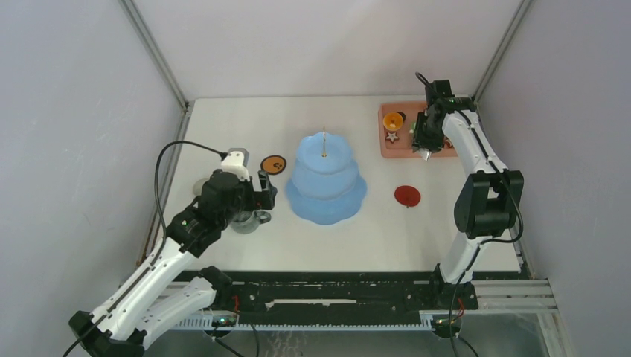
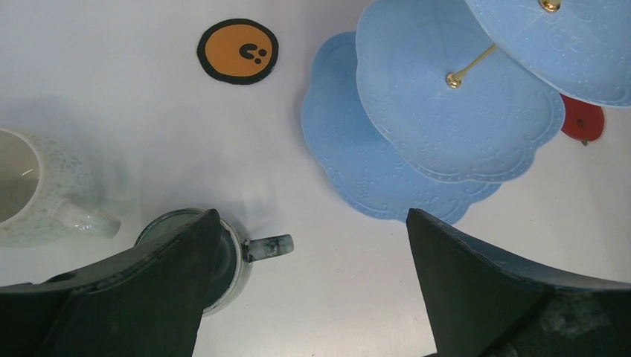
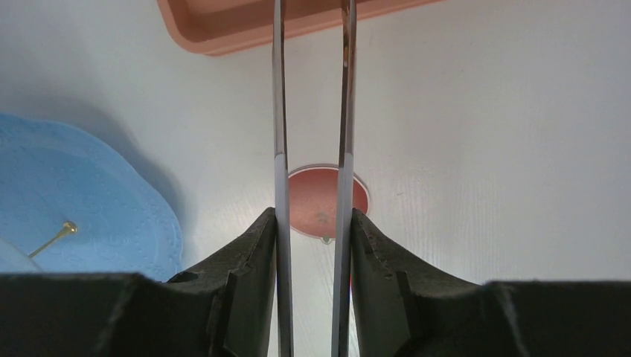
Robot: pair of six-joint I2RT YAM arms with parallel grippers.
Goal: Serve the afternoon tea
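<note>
The light blue three-tier cake stand (image 1: 326,178) stands mid-table with bare tiers; it also shows in the left wrist view (image 2: 417,149). My left gripper (image 1: 265,197) is open and empty; in its wrist view (image 2: 312,216) the left finger hangs over the grey-green mug (image 2: 223,256), whose handle points right. The white mug (image 2: 37,186) stands to its left. My right gripper (image 1: 422,145) is partly open around long metal tongs (image 3: 312,111) over the front edge of the salmon-pink tray (image 1: 435,145). An orange tart (image 1: 394,120) and a star cookie (image 1: 391,137) lie on the tray.
An orange round coaster (image 1: 274,164) lies left of the stand. A red round coaster (image 1: 407,195) lies right of the stand, below the tongs in the right wrist view (image 3: 361,197). Walls close the table on three sides.
</note>
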